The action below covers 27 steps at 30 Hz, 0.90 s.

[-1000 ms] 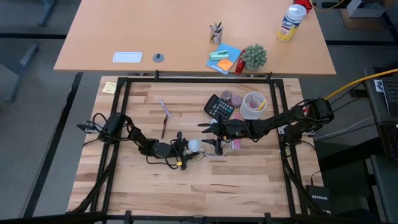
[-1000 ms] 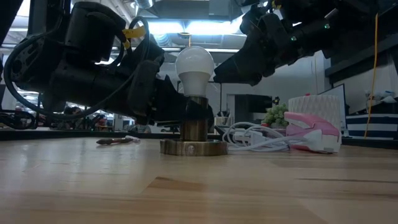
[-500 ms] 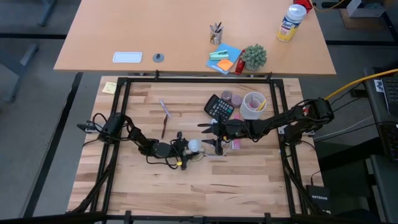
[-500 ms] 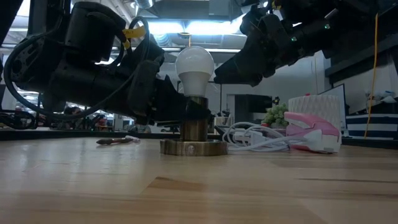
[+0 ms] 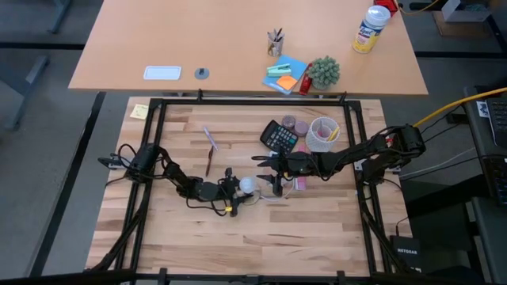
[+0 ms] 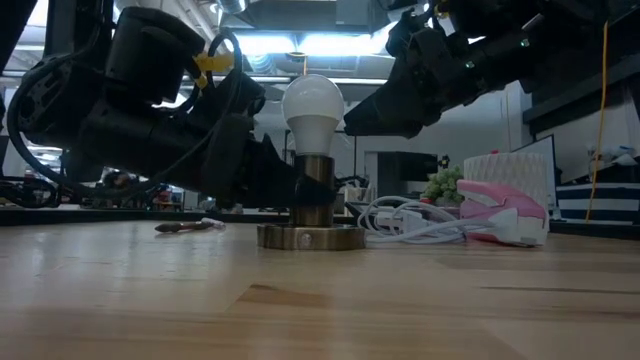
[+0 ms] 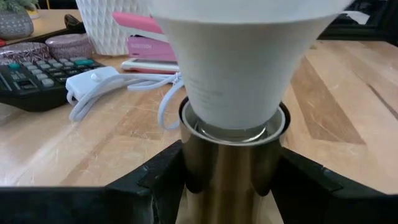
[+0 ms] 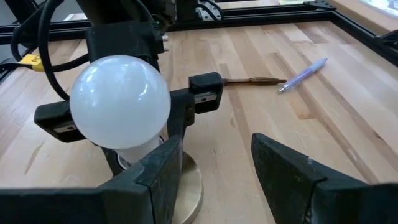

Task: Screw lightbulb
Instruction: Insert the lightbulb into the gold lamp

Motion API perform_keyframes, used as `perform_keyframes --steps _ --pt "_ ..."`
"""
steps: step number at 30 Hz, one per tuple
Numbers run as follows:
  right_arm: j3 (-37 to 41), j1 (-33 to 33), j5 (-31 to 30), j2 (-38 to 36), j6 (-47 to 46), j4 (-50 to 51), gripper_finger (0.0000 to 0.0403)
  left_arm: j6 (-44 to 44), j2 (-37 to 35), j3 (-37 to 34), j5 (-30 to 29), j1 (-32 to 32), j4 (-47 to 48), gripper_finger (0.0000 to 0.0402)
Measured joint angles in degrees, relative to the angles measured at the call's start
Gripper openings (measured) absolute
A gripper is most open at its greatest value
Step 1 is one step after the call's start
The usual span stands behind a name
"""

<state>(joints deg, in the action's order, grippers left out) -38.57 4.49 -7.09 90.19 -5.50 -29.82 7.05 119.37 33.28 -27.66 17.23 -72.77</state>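
The frosted white lightbulb [image 6: 313, 108] stands upright with its screw base down in a brass socket [image 6: 316, 190] on a round brass foot [image 6: 310, 238] at mid-table. My left gripper [image 7: 231, 183] reaches in from the left, low over the table, and is shut on the socket. My right gripper [image 8: 214, 180] hangs open to the right of the bulb [image 8: 120, 102] at bulb height. Its fingers are clear of the glass, and the bulb is not between them. My left gripper pinches the brass socket's upright barrel [image 7: 231, 163] between its two fingers [image 7: 163, 180], just under the bulb's neck. The fingers come in nearly level from the table's left. The socket stands upright with its round foot on the table.
A white cord [image 6: 410, 222] and a pink stapler [image 6: 500, 210] lie right of the socket. Behind them are a calculator [image 5: 280, 137] and a white cup [image 5: 322, 133]. A pen [image 5: 210, 138] and a brown stick [image 5: 208, 162] lie to the far left. The near half of the table is bare wood.
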Motion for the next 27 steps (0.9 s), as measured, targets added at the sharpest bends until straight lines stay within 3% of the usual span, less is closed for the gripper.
perform_keyframes --steps 16,27 --pt "0.0 0.0 0.0 0.0 0.0 0.0 0.0198 0.5 0.0 0.0 -0.1 -0.1 0.2 0.0204" --pt "0.0 0.0 0.0 0.0 0.0 0.0 0.0198 1.4 0.0 0.0 -0.6 -0.1 0.2 0.0292"
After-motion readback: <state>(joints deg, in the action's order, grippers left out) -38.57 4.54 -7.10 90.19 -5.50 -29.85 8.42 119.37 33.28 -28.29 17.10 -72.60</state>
